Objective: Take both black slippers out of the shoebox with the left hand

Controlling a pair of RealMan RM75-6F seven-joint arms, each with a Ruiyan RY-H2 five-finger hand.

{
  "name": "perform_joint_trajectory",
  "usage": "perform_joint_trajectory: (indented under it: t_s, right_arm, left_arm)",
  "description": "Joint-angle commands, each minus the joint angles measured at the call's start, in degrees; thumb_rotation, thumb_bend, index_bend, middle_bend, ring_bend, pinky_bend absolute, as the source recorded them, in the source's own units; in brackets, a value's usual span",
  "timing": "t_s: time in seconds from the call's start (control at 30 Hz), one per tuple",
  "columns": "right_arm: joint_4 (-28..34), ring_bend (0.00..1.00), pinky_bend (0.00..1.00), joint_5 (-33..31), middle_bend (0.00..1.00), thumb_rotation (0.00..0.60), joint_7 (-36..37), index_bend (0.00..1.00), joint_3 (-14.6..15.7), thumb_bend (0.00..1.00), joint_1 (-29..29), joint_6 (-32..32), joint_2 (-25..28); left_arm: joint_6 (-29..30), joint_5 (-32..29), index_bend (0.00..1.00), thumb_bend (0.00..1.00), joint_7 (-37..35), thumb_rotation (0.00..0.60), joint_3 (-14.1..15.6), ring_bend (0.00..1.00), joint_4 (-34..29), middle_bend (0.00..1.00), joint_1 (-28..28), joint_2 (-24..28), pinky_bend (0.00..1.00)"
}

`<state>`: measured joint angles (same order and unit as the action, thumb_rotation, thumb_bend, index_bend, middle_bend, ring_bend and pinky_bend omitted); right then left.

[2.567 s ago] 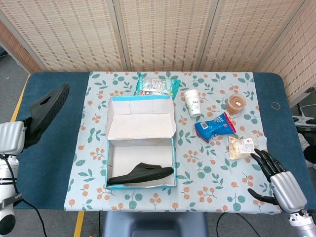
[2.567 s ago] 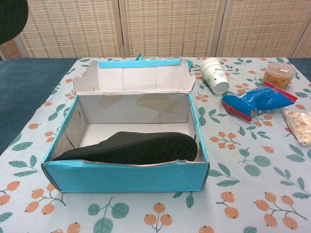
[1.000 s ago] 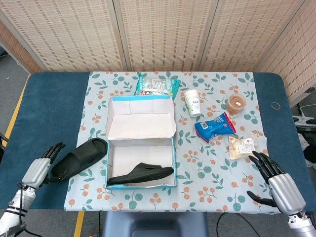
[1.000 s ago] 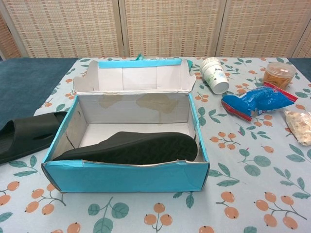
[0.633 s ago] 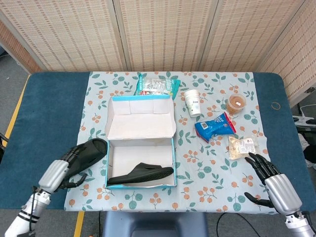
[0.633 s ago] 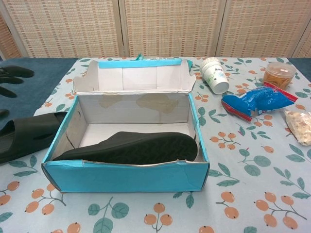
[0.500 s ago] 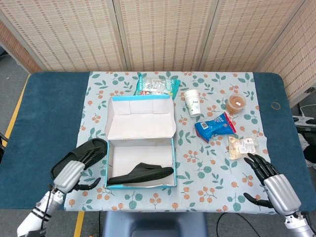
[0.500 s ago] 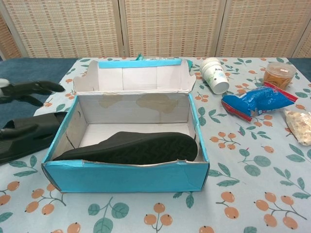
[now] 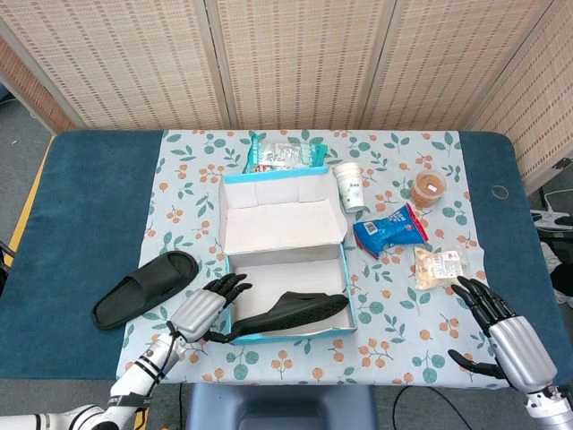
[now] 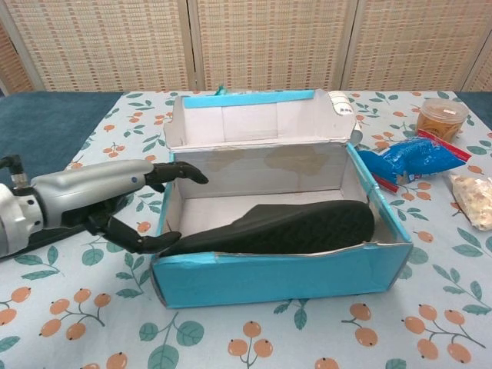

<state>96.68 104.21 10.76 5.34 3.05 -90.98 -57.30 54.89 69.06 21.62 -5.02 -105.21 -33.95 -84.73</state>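
My left hand (image 10: 115,201) is at the shoebox's (image 10: 284,277) left end, fingers spread around the heel of the black slipper inside (image 10: 280,227); I cannot tell if it grips. The other black slipper (image 9: 143,287) lies on the desk (image 9: 81,215). My right hand (image 9: 501,330) rests released, fingers apart.

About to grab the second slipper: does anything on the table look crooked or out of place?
Yes. The shoebox sits skewed, its right end pushed close to the paper cup and blue snack bag. The slipper inside lies tilted, its left end by the left hand.
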Motion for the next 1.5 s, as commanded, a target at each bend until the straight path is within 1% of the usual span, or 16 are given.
perform_joint_trajectory:
  t_s: [0.03,0.27,0.37,0.53,0.77,0.93,1.07,1.27,1.5]
  right_arm:
    - [-0.1,0.0,0.16,0.2,0.0,0.556,0.3,0.0,0.0,0.09,-0.1,-0.3,0.2]
    - [-0.2,0.0,0.16,0.0,0.0,0.556,0.5,0.0,0.0,0.09,0.1,0.0,0.2]
    - [-0.1,0.0,0.16,-0.2,0.0,0.556,0.3,0.0,-0.1,0.09,0.2,0.4,0.0]
    - [-0.1,0.0,0.16,-0.2,0.0,0.558,0.1,0.0,0.0,0.09,0.5,1.0,-0.2]
    - [-0.3,0.0,0.16,-0.3,0.0,0.557,0.6,0.0,0.0,0.09,0.6,1.1,-0.2]
    - [-0.3,0.0,0.16,-0.4,0.0,0.554,0.6,0.0,-0.1,0.09,0.7,1.2,-0.2]
    - [-0.3,0.0,0.16,-0.6,0.0,0.556,0.4,0.0,-0.1,0.09,0.7,1.2,-0.2]
    - [-0.3,0.0,0.16,-0.8,0.0,0.557,0.3,0.0,-0.2,0.09,0.7,1.4,-0.3]
    - [-0.2,0.0,0.16,-0.8,0.0,0.556,0.2,0.0,-0.2,0.09,0.6,1.3,-0.3]
  left_arm:
    - [2.4,-0.9,0.1,0.4,4.5,0.423,-1.3,0.0,0.6,0.0,-1.8,-2.7,0.14]
    - [5.9,0.8,0.1,0.4,5.5,0.425,-3.9,0.0,0.1,0.0,-2.9,-2.9,0.14]
    - [3.9,-1.6,0.1,0.4,3.1,0.424,-4.1,0.0,-2.5,0.0,-3.5,-2.7,0.14]
    - [-0.3,-5.9,0.09,0.4,1.6,0.422,-4.6,0.0,-2.9,0.0,-6.1,-5.0,0.14]
    - [-2.2,-9.7,0.08,0.4,2.0,0.423,-6.0,0.0,1.6,0.0,-10.0,-10.2,0.14]
    - [-2.7,-10.2,0.08,0.4,1.4,0.425,-5.8,0.0,4.4,0.0,-11.3,-12.1,0.14]
    - [-3.8,-10.8,0.08,0.4,0.2,0.425,-5.9,0.0,5.5,0.0,-12.3,-13.0,0.14]
    - [-4.3,-10.6,0.08,0.4,0.3,0.423,-5.6,0.0,7.1,0.0,-13.7,-14.0,0.14]
    - [-5.8,-13.4,0.09,0.4,0.9,0.425,-5.1,0.0,10.6,0.0,-15.4,-15.1,0.15]
